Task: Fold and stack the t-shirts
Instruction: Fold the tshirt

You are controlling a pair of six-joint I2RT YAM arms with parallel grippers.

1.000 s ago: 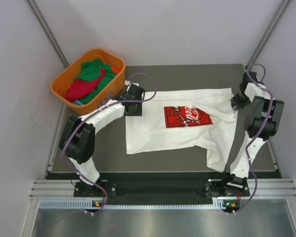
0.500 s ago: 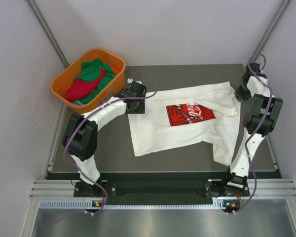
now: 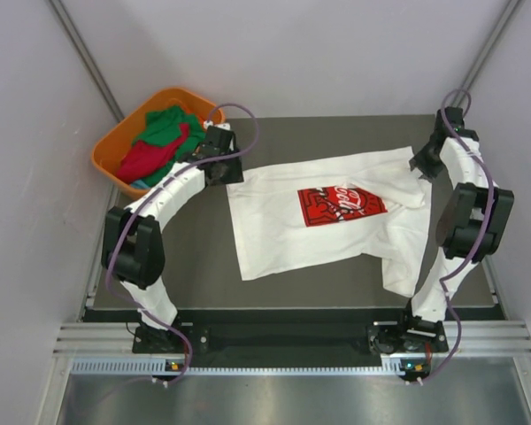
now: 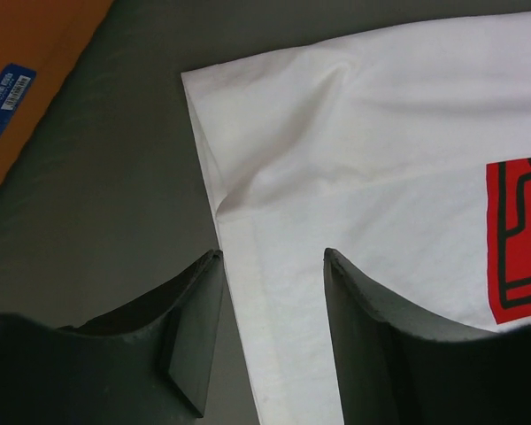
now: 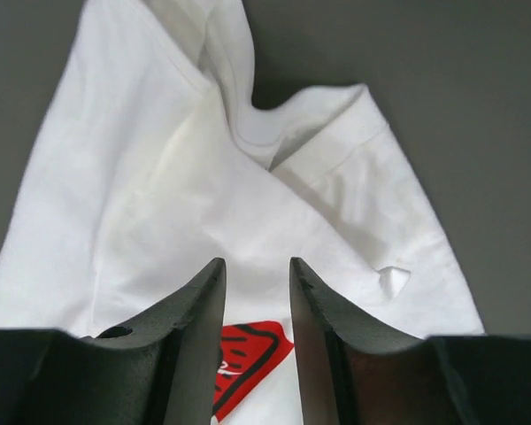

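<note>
While left end effector and right end effector gape (empty), white t-shirt lies between.

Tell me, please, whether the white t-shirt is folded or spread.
Spread: the white t-shirt lies open on the table, chest print showing, one sleeve rumpled.

Soft even light, faint shadows
</note>
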